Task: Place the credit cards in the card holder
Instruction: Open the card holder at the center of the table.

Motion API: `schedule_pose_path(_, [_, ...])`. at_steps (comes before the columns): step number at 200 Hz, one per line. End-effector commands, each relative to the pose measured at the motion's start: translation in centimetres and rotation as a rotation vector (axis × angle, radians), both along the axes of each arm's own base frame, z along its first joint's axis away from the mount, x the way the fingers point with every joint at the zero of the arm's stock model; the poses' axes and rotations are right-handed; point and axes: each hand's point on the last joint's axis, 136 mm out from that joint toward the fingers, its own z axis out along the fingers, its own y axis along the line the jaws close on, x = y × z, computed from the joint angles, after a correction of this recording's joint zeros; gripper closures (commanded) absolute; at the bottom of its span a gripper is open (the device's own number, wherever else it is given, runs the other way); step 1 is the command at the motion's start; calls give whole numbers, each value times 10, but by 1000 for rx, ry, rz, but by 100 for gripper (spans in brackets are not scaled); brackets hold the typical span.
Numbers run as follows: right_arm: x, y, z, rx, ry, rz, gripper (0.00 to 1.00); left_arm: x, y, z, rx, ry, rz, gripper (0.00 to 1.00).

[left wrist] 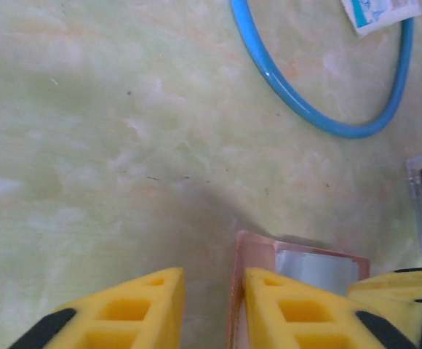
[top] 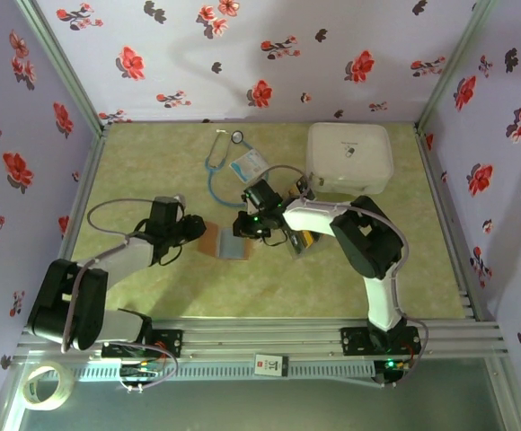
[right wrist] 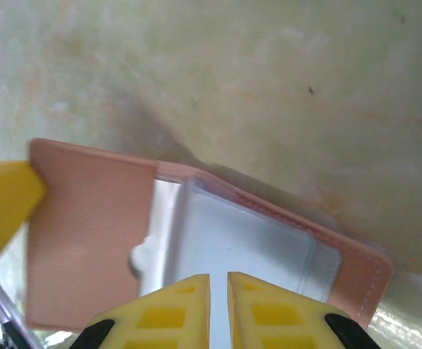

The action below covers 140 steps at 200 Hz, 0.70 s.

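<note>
card holder (top: 224,244): one, tan-brown, laid open on the desk (top: 144,180) between the two grippers; greyish clear pockets are seen inside it from the right wrist.
credit cards (top: 302,239): yellow-gold and black pieces are seen just right of the card holder, partly covered by the right arm; probably more than one, but a count cannot be made.
left gripper (left wrist: 212,283): jaws narrowly parted; the near edge of the card holder is taken between them, lying against one finger (left wrist: 291,309) with a gap left to the other.
right gripper (right wrist: 219,287): jaws drawn almost together, a thin slit left between; it is held over the clear pockets, and whether a pocket sheet is pinched cannot be told.
stethoscope (top: 214,172): one, with blue tubing, laid behind the card holder.
badge card (top: 250,164): one, light-blue and white, placed beside the stethoscope and touching its tube; its print is too small to be read.
white case (top: 350,159): one, rounded-square, set at the far right of the desk; a small mark is carried on its lid, not legible.
tape roll (top: 47,386): one, laid at the near left, in front of the arm bases.
tag (top: 270,365): one, white with a red mark, fixed to the near rail; its writing cannot be made out.
</note>
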Motion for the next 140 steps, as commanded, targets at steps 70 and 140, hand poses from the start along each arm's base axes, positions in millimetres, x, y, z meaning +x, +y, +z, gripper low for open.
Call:
schedule_pose_path(70, [-5,-12,-24,-53,14,-19,84,-22,10,-45,349,179,-78,70])
schedule_pose_path(140, [1,-5,-6,-38,-10,10,81,-16,7,-25,361,155,-85,67])
